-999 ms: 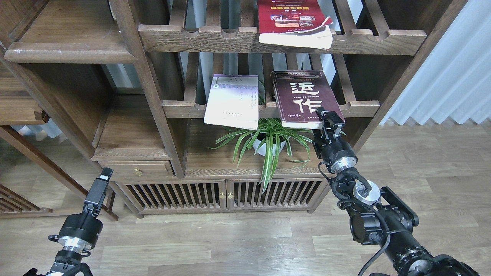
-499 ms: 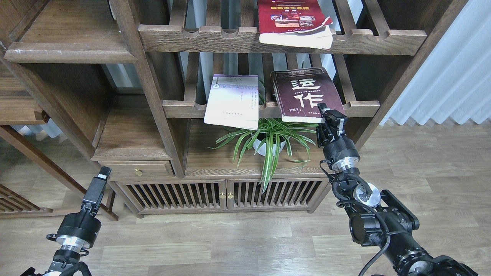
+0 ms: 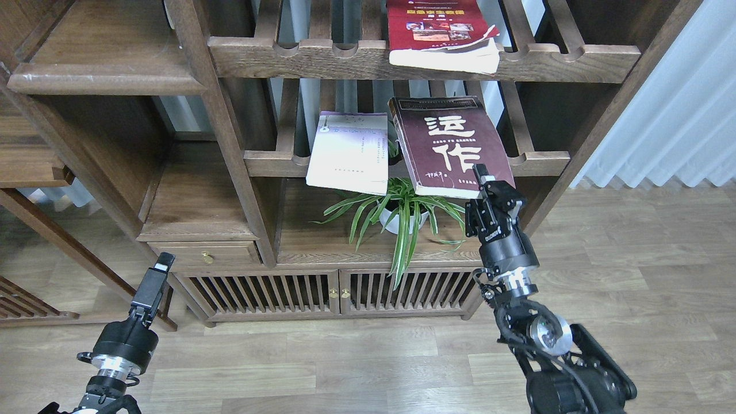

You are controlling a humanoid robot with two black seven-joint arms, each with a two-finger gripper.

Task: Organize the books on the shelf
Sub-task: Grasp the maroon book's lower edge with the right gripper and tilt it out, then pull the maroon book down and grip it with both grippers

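Note:
The dark maroon book (image 3: 445,144) with large white characters is tilted and raised off the middle slatted rack (image 3: 264,163). My right gripper (image 3: 482,177) is shut on its lower right corner. The thin pale lavender-white book (image 3: 349,152) lies on the same rack, overhanging its front rail. The red book (image 3: 437,29) with small photos lies on the upper slatted rack (image 3: 299,57). The solid brown shelf (image 3: 103,80) with a white-scuffed front edge is at the upper left. My left gripper (image 3: 154,282) hangs low at the left, away from the books, seen edge-on.
A potted spider plant (image 3: 402,215) stands on the cabinet top under the middle rack. A thick wooden upright (image 3: 224,132) separates the racks from the left shelves. A small drawer (image 3: 204,256) and slatted cabinet doors (image 3: 333,293) sit below. White curtains (image 3: 661,115) hang at the right.
My right gripper has lifted the maroon book off the rack and drawn it left and toward me. The left arm has hardly moved.

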